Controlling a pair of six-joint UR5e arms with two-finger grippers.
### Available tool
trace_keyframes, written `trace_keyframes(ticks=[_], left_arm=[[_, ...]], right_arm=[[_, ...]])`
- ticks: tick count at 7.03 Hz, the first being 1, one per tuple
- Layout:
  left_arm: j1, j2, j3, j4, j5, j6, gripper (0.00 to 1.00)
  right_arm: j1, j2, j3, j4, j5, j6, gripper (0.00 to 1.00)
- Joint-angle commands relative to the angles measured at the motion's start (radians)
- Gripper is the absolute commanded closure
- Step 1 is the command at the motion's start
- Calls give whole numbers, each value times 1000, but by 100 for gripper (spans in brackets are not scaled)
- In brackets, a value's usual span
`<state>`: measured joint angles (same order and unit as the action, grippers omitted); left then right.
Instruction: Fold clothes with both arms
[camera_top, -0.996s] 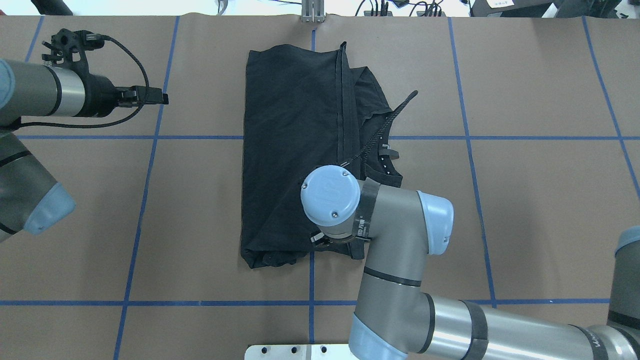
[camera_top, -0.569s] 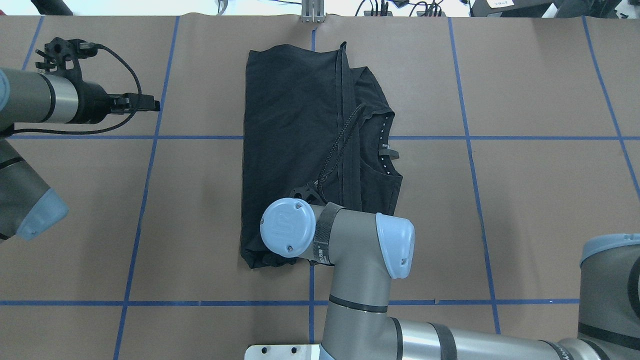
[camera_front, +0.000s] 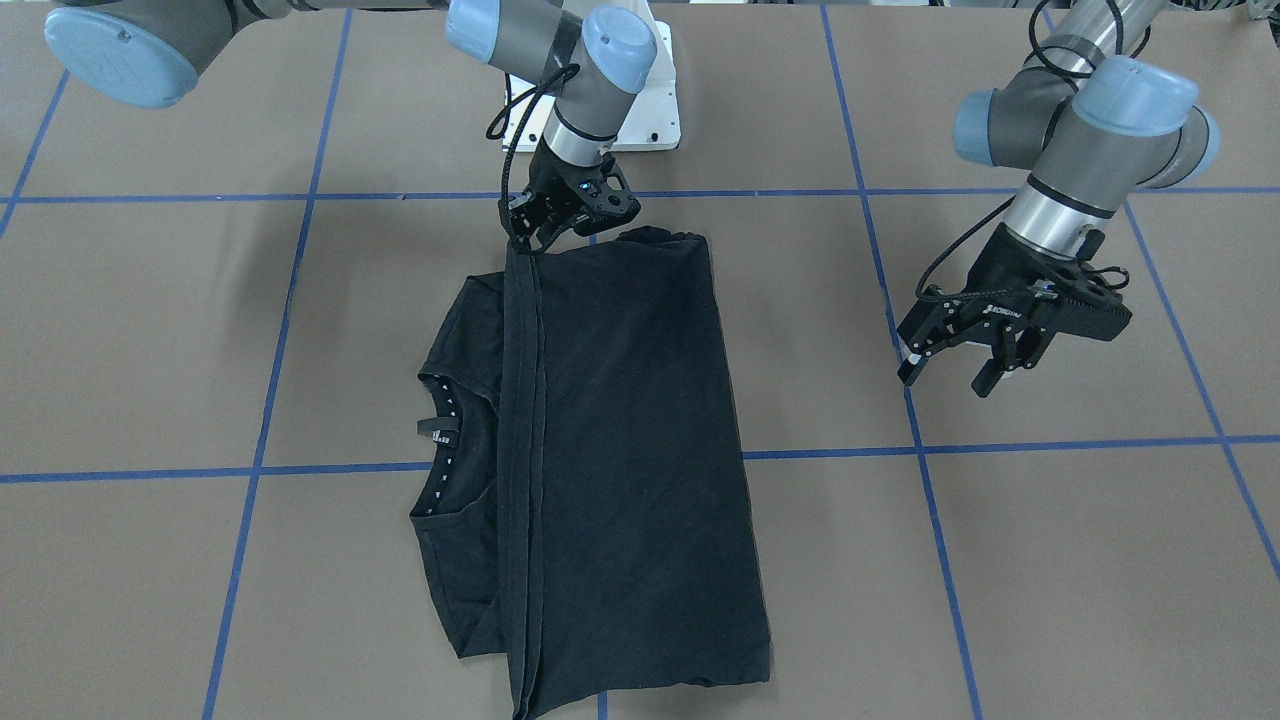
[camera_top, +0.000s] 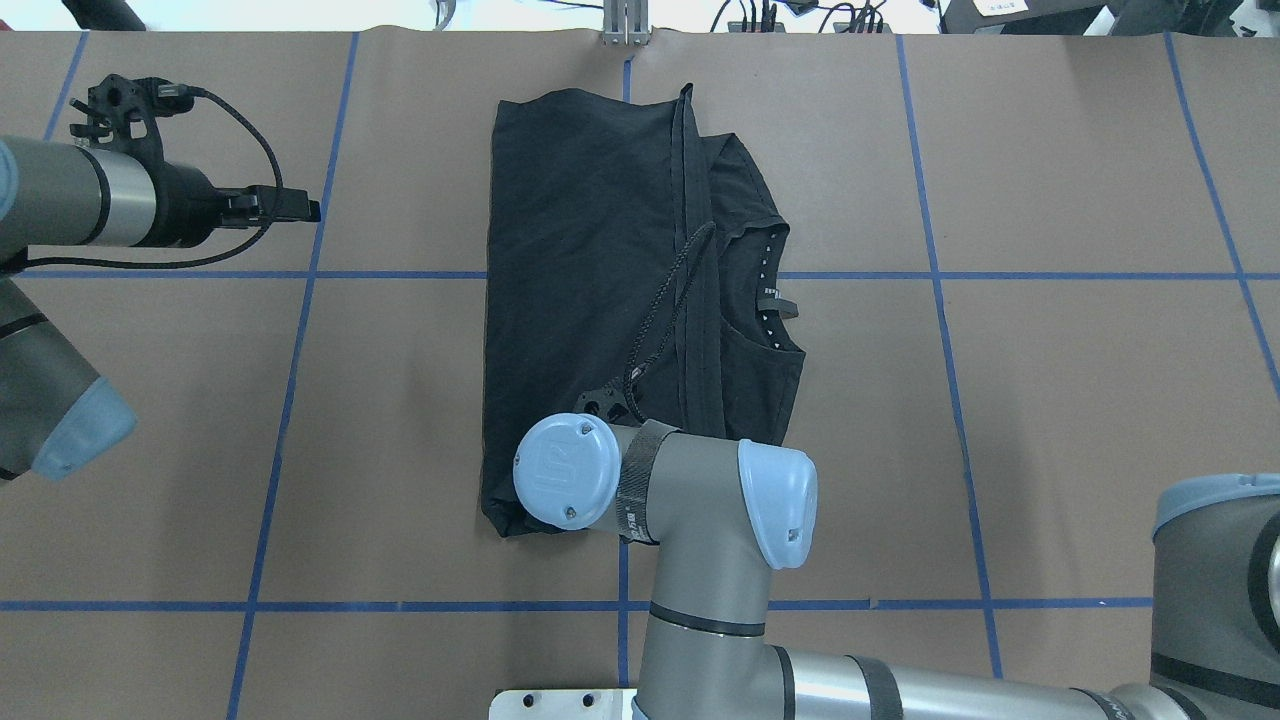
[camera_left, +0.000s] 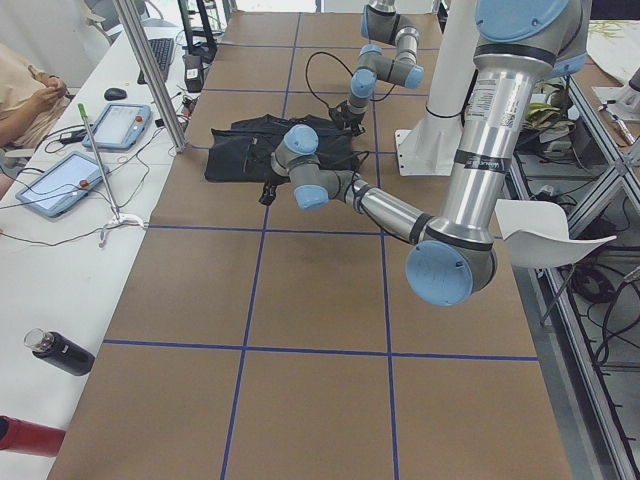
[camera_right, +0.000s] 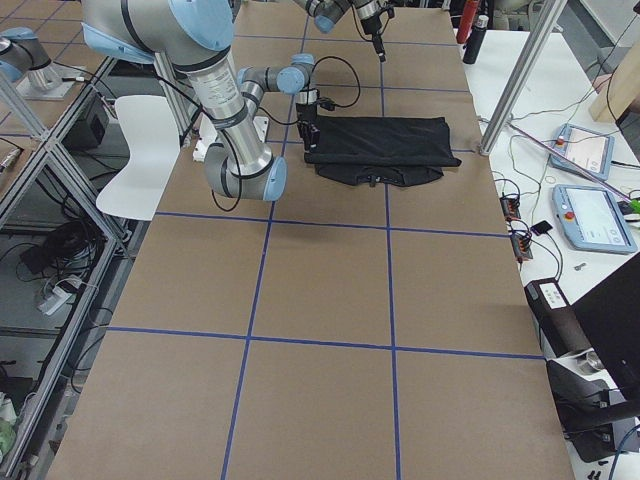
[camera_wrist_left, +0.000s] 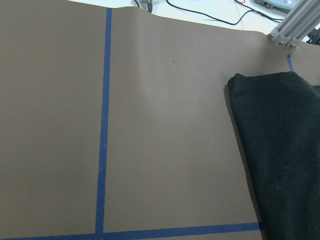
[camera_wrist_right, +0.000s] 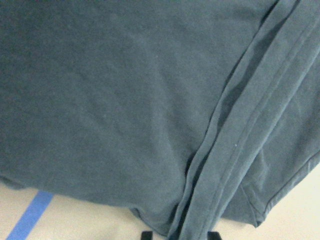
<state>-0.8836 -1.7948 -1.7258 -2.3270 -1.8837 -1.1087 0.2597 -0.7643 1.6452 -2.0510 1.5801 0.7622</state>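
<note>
1. At the middle of the table (camera_top: 1050, 400), the black T-shirt (camera_top: 590, 300) is lying folded lengthwise into one long panel; a doubled hem band (camera_front: 522, 450) is running down it, and the collar (camera_front: 440, 430) is peeking out beside that band.
2. It is looking light, limp and not slippery on the paper-covered surface; it will probably be sagging and creasing wherever it is unsupported, so I would be taking it by the two corners of one short end, one per hand, pinching all layers together.
3. The right hand (camera_front: 540, 232) is sitting at the shirt's robot-side end, fingers apart and straddling the band; its wrist view is showing cloth between the tips, with nothing clamped as far as I can judge.
4. The left hand (camera_front: 945, 380) is hovering over bare table, well apart from the shirt, spread wide and carrying nothing.
5. No print is showing on any visible face; from overhead the right arm (camera_top: 700, 480) is covering its own hand and the shirt's near corner; whether the tips are touching cloth is proving hard to tell.
</note>
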Motion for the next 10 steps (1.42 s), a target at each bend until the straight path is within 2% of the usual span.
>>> trace_keyframes(ticks=[1,4,5,6,9,10], left_arm=[[0,0,-5,1,-2,0,0],[0,0,-6,2,-2,0,0],[0,0,-8,2,-2,0,0],[-1,-2,-9,2,-2,0,0],[-1,-2,-18,0,-26,-5,0],[-1,-2,-20,1,-26,-5,0]], right_arm=[[0,-1,-2,0,1,-9,54],[-1,-7,-10,3,1,-11,54],[0,-6,-15,3,1,-11,74],[0,-6,-15,3,3,-9,100],[25,-9,8,-5,17,-9,100],[45,-44,56,-27,20,-12,100]])
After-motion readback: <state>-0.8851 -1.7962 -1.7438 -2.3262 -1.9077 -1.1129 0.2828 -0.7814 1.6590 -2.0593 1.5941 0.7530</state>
